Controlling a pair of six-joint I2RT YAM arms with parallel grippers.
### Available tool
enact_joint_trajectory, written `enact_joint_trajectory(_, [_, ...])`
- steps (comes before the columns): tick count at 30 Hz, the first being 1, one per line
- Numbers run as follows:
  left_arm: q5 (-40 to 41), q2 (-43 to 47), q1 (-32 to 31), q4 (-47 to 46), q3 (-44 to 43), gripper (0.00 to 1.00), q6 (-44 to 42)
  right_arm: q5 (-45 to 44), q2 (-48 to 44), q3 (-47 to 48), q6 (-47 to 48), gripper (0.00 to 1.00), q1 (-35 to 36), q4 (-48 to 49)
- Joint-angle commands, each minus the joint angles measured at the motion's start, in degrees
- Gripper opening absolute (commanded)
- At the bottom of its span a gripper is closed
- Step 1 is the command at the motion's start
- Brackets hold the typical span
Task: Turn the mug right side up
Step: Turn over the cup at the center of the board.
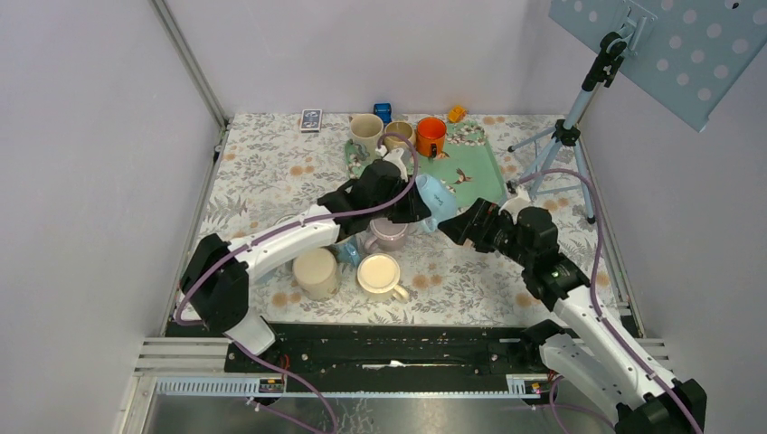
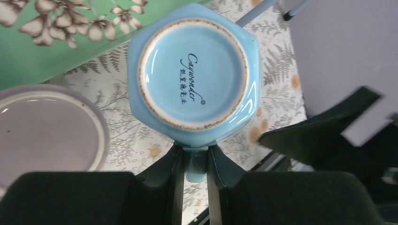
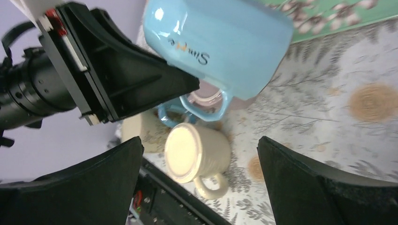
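Left hand, mug mouth seemingly rightward

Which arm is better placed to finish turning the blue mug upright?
Left. The left gripper is shut on the handle of the blue mug, which is tilted in its grip. The right gripper hangs open beside it, holding nothing.

lilac mug: cut off left | blue mug handle: partly behind jaws
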State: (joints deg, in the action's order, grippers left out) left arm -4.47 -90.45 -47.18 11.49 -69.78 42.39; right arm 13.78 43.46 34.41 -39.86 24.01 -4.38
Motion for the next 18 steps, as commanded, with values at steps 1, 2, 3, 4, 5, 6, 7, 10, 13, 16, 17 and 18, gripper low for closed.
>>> enact_joint_trajectory(1, [-6.04, 5.59, 1.03, -13.09, -3.41, 0.0, 3.98, 10.76, 0.83, -5.16, -9.25, 1.0, 0.16, 18.49])
enact_joint_trajectory(2, [-6.64, 5.9, 1.3, -13.87, -3.43, 0.0, 4.58, 11.36, 1.17, -6.03, -10.67, 1.0, 0.13, 20.88])
enact_joint_trajectory(3, [-7.4, 6.1, 1.56, -14.81, -3.41, 0.0, 5.23, 11.86, 1.65, -6.67, -11.96, 1.0, 0.12, 23.28])
enact_joint_trajectory(4, [-8.04, 6.28, 1.78, -15.63, -3.43, 0.0, 5.84, 12.22, 2.03, -7.16, -13.3, 1.0, 0.09, 25.1])
enact_joint_trajectory(5, [-8.51, 6.38, 1.94, -16.22, -3.56, 0.0, 6.32, 12.47, 2.49, -7.38, -14.05, 1.0, 0.08, 26.48])
enact_joint_trajectory(6, [-9.07, 6.45, 2.06, -16.91, -3.59, 0.0, 6.83, 12.57, 3.02, -7.5, -14.65, 1.0, 0.13, 27.62])
enact_joint_trajectory(7, [-9.62, 6.51, 2.19, -17.45, -3.69, 0.0, 7.44, 12.66, 3.39, -7.45, -15.17, 1.0, 0.15, 28.66])
enact_joint_trajectory(10, [-11.1, 6.98, 2.71, -20.11, -2.97, 0.0, 9.53, 12.56, 4.3, -7.91, -17.48, 1.0, 0.08, 32.56])
enact_joint_trajectory(13, [-12.44, 7.62, 3.22, -23.72, -1.87, 0.0, 12.11, 12.62, 5.17, -9.2, -21.35, 1.0, -0.2, 38.4])
enact_joint_trajectory(16, [-13.36, 8.24, 3.69, -26.42, -1.05, 0.0, 13.85, 12.98, 6.23, -10.64, -25.21, 0.99, -0.75, 44.08])
enact_joint_trajectory(17, [-13.65, 8.46, 3.86, -27.2, -0.74, 0.0, 14.26, 13.11, 6.52, -11.14, -26.52, 0.99, -0.95, 45.95])
enact_joint_trajectory(18, [-13.92, 8.6, 3.99, -27.82, -0.37, 0.0, 14.89, 13.3, 6.87, -11.72, -27.78, 0.99, -1.21, 48.03])
